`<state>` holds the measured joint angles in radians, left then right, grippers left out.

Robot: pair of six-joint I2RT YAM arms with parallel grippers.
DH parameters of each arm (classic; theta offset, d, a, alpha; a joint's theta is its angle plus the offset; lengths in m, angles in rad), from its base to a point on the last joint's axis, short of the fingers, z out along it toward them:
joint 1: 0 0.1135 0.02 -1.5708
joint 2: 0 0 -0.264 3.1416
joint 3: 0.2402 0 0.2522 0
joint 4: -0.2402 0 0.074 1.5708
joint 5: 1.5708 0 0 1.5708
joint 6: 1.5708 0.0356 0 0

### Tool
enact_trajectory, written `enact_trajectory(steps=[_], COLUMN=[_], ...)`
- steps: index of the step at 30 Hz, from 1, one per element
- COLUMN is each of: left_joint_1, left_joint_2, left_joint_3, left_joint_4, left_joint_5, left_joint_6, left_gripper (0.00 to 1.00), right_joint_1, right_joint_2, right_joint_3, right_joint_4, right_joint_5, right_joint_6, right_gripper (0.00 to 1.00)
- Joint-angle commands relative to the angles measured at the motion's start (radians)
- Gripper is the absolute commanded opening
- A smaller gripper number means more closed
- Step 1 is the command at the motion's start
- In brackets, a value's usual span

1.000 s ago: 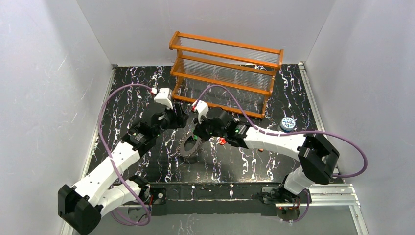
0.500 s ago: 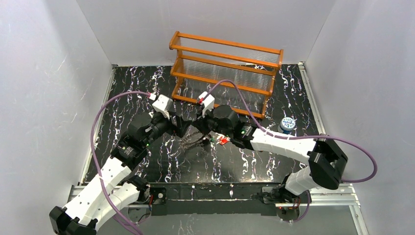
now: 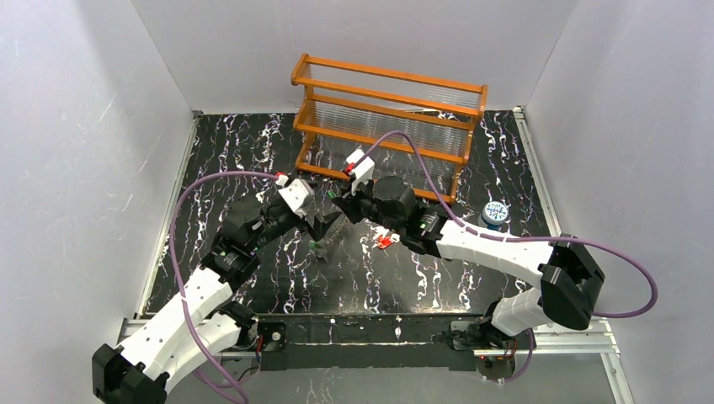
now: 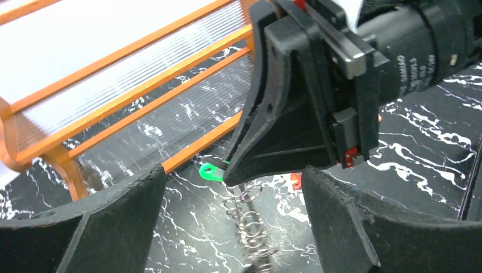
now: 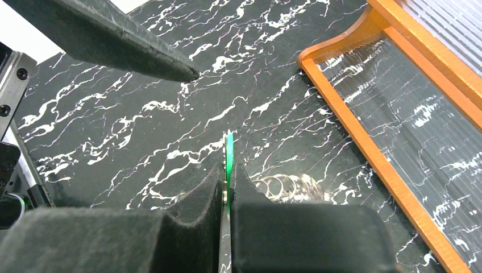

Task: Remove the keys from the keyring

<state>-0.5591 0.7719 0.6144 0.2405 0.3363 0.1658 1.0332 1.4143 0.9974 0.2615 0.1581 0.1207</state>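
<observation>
Right end effector (image 5: 226, 176) clamped together on the flat head of a green key (image 5: 229, 145), blade hidden between the pads; left end effector (image 4: 232, 176) spread fully apart, holding nothing, one finger on either side of the right one's tip.

Keyring (image 3: 332, 238) hangs under that pinch; overhead it reads only as a grey shape seen nearly edge-on; cannot tell whether its lower edge touches the worktop (image 3: 421, 278). The small wire rings (image 4: 248, 227) dangling from the green key are the keyring itself, seen edge-on. One red key (image 3: 386, 241) lies loose on the worktop just beside the right arm, apparently already off. Orange rack (image 3: 387, 118) stands close behind the work.

Handling, as judged: keys light and stiff, their plastic heads giving the pads a fair bite, the short blades slick metal; the toothed ring is rigid and the heaviest piece, so it will swing and twist if lifted by a key alone; its wire loops are thin, springy and fiddly.

Best hold for the left: across the flat faces of the toothed ring, or low on its wire loops to steady it, while the right pulls the green key away; a pinch on the jagged edge looks prone to slip.
</observation>
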Motion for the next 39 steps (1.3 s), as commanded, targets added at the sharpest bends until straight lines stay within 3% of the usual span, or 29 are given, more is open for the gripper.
enact_trajectory(steps=[1, 4, 11, 20, 32, 39], left_joint_1=[0.002, 0.002, 0.000, 0.001, -0.007, -0.015], left_joint_2=[-0.006, -0.059, -0.214, -0.125, -0.047, -0.085], left_joint_3=[-0.051, -0.086, -0.168, -0.143, -0.160, -0.152], left_joint_4=[0.080, 0.059, 0.025, 0.024, 0.114, 0.039], left_joint_5=[0.112, 0.148, 0.059, 0.128, 0.267, 0.225], left_joint_6=[0.074, 0.065, -0.001, 0.021, -0.057, 0.028], left_gripper=[0.85, 0.81, 0.79, 0.79, 0.69, 0.68], right_joint_1=[-0.006, -0.006, -0.006, -0.007, -0.005, -0.006], right_joint_2=[-0.034, -0.062, -0.100, -0.154, -0.173, -0.177], right_joint_3=[0.055, 0.020, -0.023, -0.051, -0.050, -0.054], right_joint_4=[0.065, 0.085, 0.091, 0.059, 0.048, 0.037], right_joint_5=[0.021, 0.023, -0.007, -0.092, -0.152, -0.207], right_joint_6=[-0.047, -0.046, -0.039, -0.036, -0.009, -0.027], right_gripper=[0.01, 0.01, 0.01, 0.01, 0.01, 0.01])
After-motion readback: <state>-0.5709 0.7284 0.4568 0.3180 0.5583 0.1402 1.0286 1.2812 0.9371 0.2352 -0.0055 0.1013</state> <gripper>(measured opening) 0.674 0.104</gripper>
